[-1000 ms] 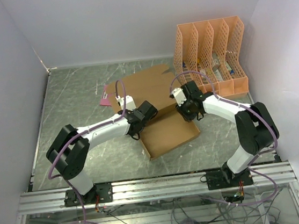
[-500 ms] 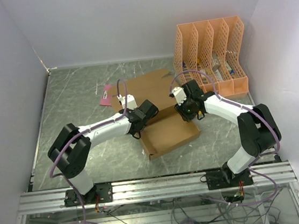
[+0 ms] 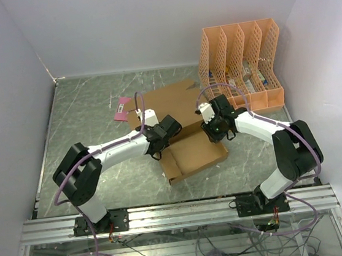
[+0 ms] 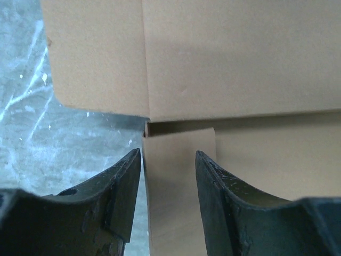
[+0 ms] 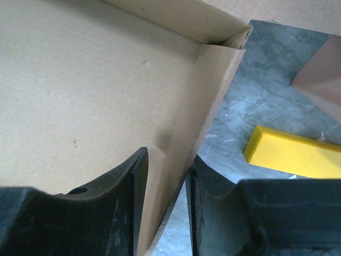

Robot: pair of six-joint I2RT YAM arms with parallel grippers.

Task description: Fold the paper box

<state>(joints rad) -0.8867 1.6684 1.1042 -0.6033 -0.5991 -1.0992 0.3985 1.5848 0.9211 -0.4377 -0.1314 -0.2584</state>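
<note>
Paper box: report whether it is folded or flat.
Partly folded: the paper box has side walls standing, one between the right gripper's open fingers; rear panel lies flat.

i see an orange lattice organizer (image 3: 241,64) at the grey marbled table's (image 3: 84,122) far right, a pink card (image 3: 121,111) well left, a yellow block (image 5: 293,154) lying flat.

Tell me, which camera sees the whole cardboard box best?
The top camera. It shows the whole paper box, walls and back flap together. Each wrist camera sees only one side wall and a corner, very close up.
</note>
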